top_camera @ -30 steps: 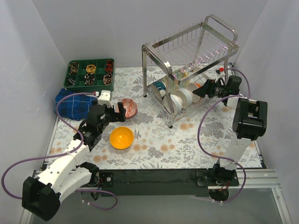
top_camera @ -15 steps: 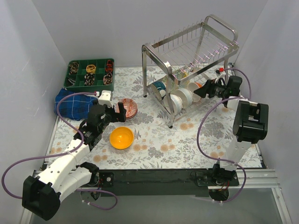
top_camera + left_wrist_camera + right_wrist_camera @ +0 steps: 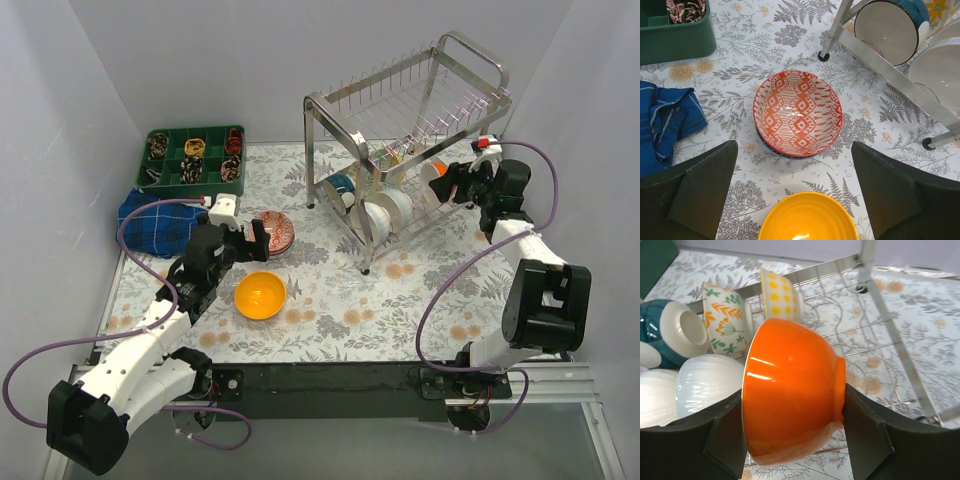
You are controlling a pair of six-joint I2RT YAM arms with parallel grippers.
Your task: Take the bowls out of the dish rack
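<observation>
Gripping the orange bowl (image 3: 790,390) with the right pincer (image 3: 795,437), one dark finger pressing on each side, and holding it tipped on its side at the right end of the dish rack (image 3: 311,150), by the lower tier; not showing clearly whether resting on the wires or lifted free. Looking past it from the right wrist at the bowls standing on edge among the lower prongs: a teal bowl (image 3: 662,335) with a cream foot, a leaf-patterned bowl (image 3: 722,320) just beside that, a yellow-dotted bowl (image 3: 780,295) next along, and two white ribbed bowls (image 3: 710,385) nearer the camera, touching each other. Hovering the left pincer (image 3: 800,200) wide open and holding nothing, low above the bench (image 3: 350,320), well left of the rack. Looking down from the left wrist on a red-white patterned bowl (image 3: 797,112), upright and nested on a blue bowl (image 3: 785,154) showing only a sliver of rim, and, nearer and apart from that stack, on a yellow-orange bowl (image 3: 807,220), upright on the bench. Taking in, further left, a blue cloth (image 3: 665,125) and a green compartment tray (image 3: 675,40) beyond it.
</observation>
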